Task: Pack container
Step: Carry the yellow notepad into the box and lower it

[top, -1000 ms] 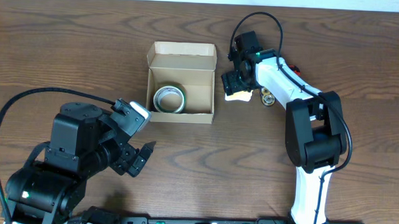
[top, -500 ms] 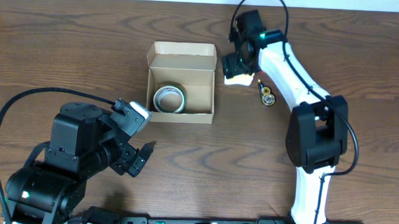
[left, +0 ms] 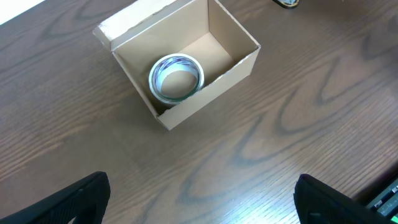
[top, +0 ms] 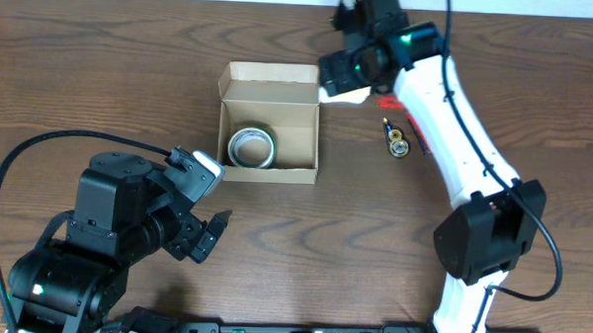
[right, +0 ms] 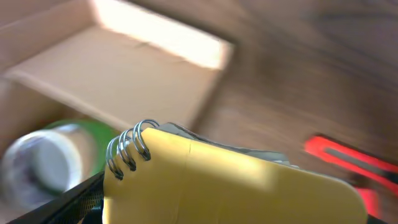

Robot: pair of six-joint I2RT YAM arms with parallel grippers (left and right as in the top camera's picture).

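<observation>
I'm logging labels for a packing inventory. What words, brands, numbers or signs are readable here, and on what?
No text can be read.
The container: plain brown cardboard, no print.
The tape roll: no legible marking.
The yellow spiral notepad: blank cover.
The red cutter: too blurred to tell.

The container (top: pixel 299 145), a small plain brown cardboard box, sits upright and open just above centre of the overhead frame, its 1 lid flap raised on the side toward the top edge.
</observation>
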